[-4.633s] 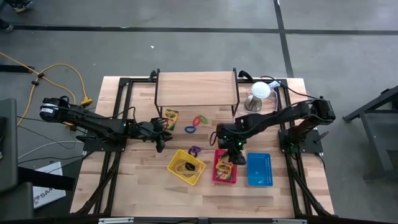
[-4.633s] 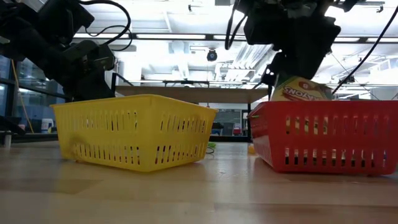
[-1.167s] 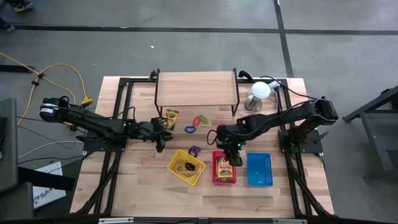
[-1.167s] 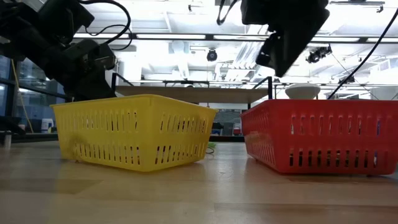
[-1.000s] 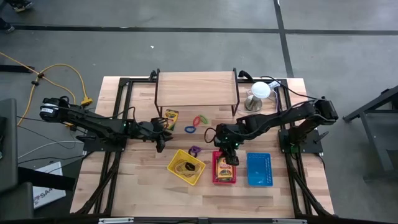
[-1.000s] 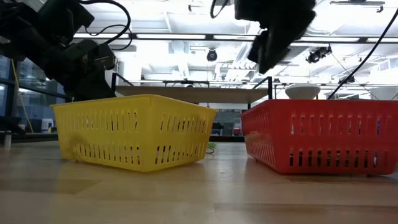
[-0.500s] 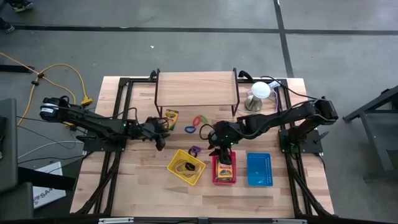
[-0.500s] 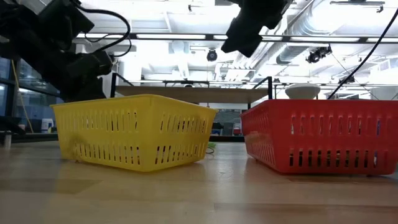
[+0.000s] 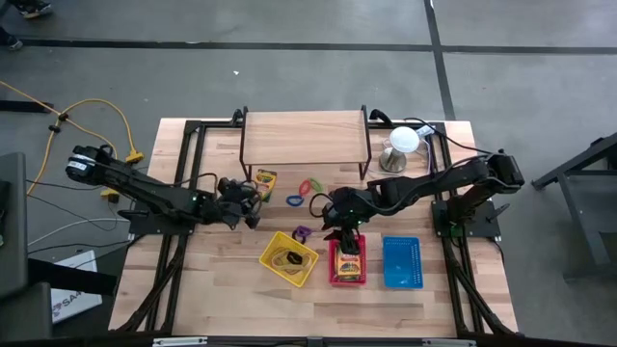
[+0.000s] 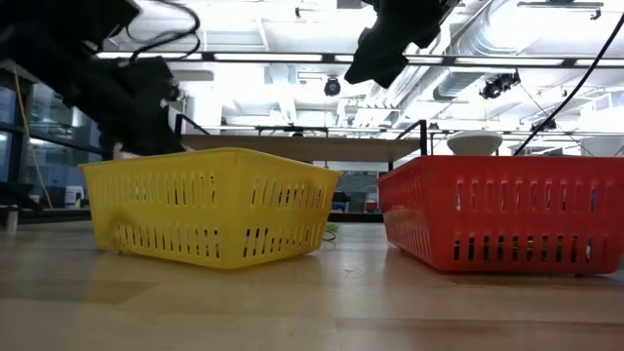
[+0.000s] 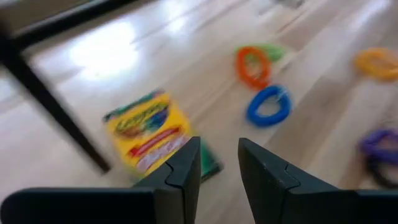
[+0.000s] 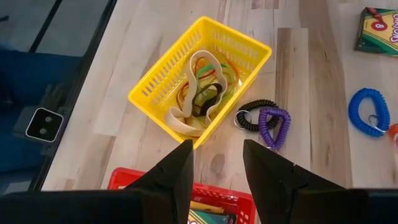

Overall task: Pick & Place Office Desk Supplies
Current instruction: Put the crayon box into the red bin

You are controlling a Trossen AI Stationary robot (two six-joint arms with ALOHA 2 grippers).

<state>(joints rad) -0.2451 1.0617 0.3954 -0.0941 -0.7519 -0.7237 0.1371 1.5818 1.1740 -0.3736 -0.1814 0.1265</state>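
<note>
A yellow-and-green crayon box (image 11: 151, 131) lies flat on the table near the shelf's left leg. My left gripper (image 11: 219, 167) is open just short of it, with nothing between its fingers; in the high view it (image 9: 254, 200) is beside the box (image 9: 265, 181). Blue (image 11: 268, 106), orange (image 11: 251, 65) and yellow (image 11: 375, 62) coil rings lie beyond. My right gripper (image 12: 216, 169) hangs open and empty above the red basket's far left corner (image 9: 335, 241). Another crayon box (image 9: 349, 258) lies in that basket. The yellow basket (image 12: 200, 84) holds rubber bands (image 12: 200, 93).
A purple coil (image 12: 274, 119) and a black coil (image 12: 252, 112) lie between the yellow basket and the rings. A blue basket (image 9: 402, 261) stands right of the red one. A wooden shelf (image 9: 304, 140) and a white dome (image 9: 405, 141) stand at the far edge.
My right gripper has tipped up and swung from over the red basket toward the table's left and far side. My left gripper has turned toward the crayon box near the shelf. Both stay open. The crayon box that stood up at the red basket's rim now lies down in the basket; nothing else on the table has moved.
</note>
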